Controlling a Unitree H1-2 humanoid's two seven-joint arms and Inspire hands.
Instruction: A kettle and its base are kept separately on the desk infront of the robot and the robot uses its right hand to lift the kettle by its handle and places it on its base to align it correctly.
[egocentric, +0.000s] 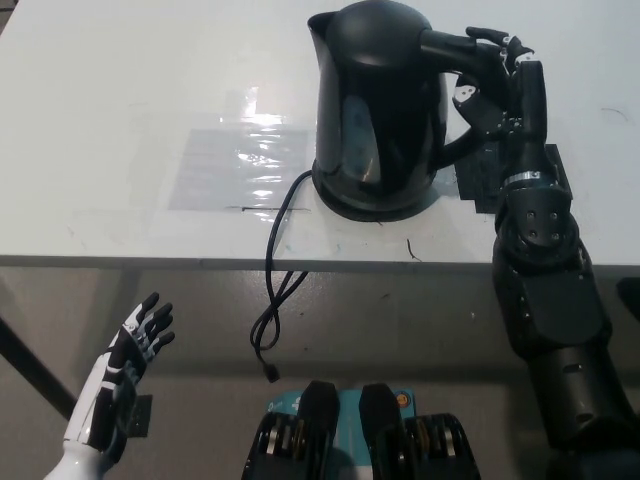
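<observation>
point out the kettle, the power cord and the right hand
kettle (380, 110), head view, on the front of its black body
power cord (272, 290), head view, on the stretch hanging below the desk edge
right hand (495, 85), head view, on the palm at the kettle's handle
</observation>
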